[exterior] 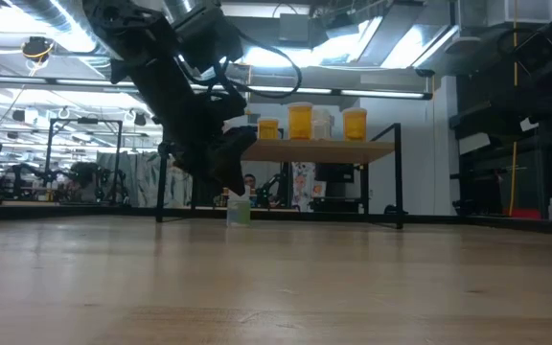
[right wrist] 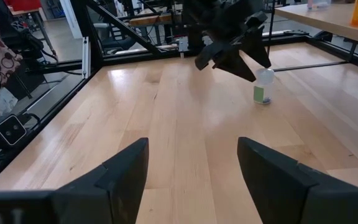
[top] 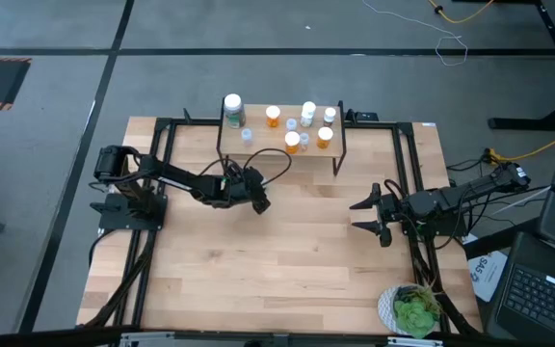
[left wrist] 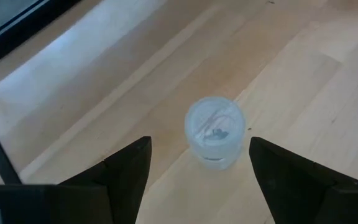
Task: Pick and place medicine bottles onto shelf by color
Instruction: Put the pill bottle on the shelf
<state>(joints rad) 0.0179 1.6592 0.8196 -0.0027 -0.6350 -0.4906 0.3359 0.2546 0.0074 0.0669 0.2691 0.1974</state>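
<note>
We see the left gripper [left wrist: 197, 171] hovering spread over a small clear bottle [left wrist: 214, 132] on the table [top: 287, 251].

Its fingers [left wrist: 126, 174] stand either side of the bottle without touching it, just in front of the shelf [top: 330, 149]. The bottle seems to carry a greenish label low down, though we cannot be sure. On the shelf stand the other medicine bottles [top: 292, 142], orange, clear and white. The right gripper [top: 366, 214] waits spread and empty near the table's right edge, with a potted plant [top: 414, 310] at the front corner.
</note>
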